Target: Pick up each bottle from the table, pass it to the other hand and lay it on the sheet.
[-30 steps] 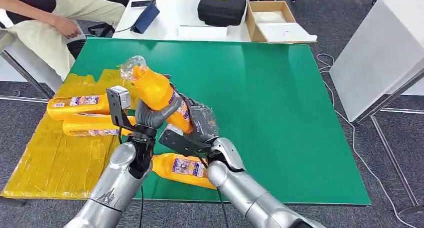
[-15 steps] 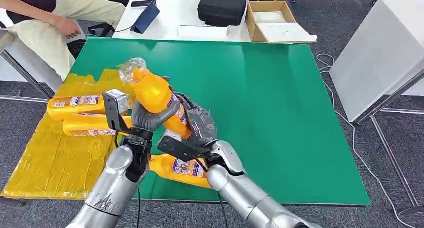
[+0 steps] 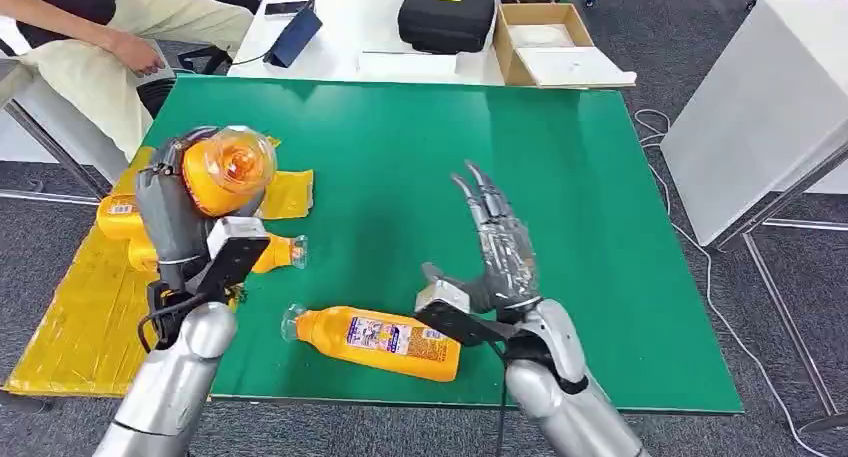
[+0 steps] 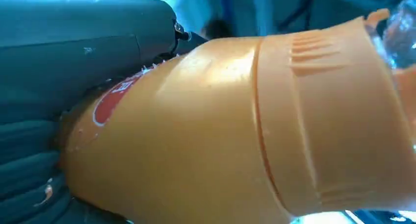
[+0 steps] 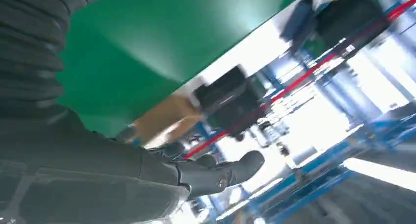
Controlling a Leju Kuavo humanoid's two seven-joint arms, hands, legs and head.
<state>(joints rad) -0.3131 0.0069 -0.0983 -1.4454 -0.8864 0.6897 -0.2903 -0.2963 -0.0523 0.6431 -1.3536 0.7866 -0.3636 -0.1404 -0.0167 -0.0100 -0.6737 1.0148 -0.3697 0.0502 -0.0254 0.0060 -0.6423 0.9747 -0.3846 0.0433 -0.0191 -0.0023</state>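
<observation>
Bottle [image 3: 222,169] gripped in left hand [image 3: 172,209], raised over the yellow sheet's [image 3: 75,327] edge, clear cap end facing the camera. Right hand [image 3: 497,249] spread, empty, above the green counter [image 3: 560,197].

Risks: smooth, rounded body could slip or roll off the sheet into the bottles [image 3: 125,222] lying there. Another bottle [image 3: 380,340] waits near the counter edge. Label text unreadable; red mark only.

We see wide bare tabletop [image 3: 560,167] ahead and right of right hand [image 3: 497,247], fingers [image 3: 478,189] spread: free passage. Lying bottle [image 3: 375,341] blocks near edge between arms. Sheet [image 3: 70,322] part-filled by bottles [image 3: 272,254] under left hand [image 3: 175,202]; bare near corner. Black case [image 3: 447,15], cardboard box [image 3: 545,39] beyond far edge.
</observation>
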